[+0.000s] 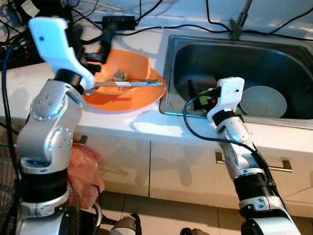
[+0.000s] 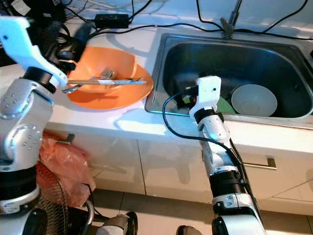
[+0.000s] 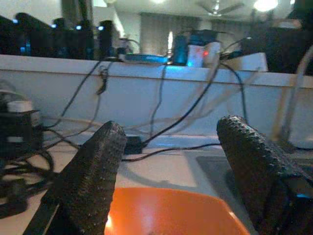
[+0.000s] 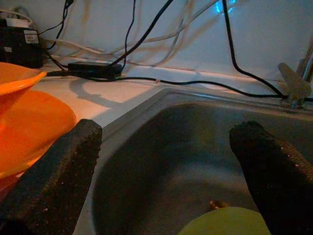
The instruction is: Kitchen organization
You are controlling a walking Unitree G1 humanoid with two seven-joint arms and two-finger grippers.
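Both my grippers are open and hold nothing.

My left gripper [image 3: 168, 186] hangs with fingers wide apart over the shiny orange plastic bowl [image 1: 128, 66], which sits on a flat orange plate [image 1: 142, 96] on the white counter [image 1: 146, 122]. Chopsticks and metal cutlery [image 1: 128, 84] lie across them. I think these are light and slippery, so I would grab the bowl's rim. My right gripper [image 4: 168, 171], fingers apart, hovers over the steel sink [image 1: 195, 54] beside a pale round bowl [image 1: 264, 101].
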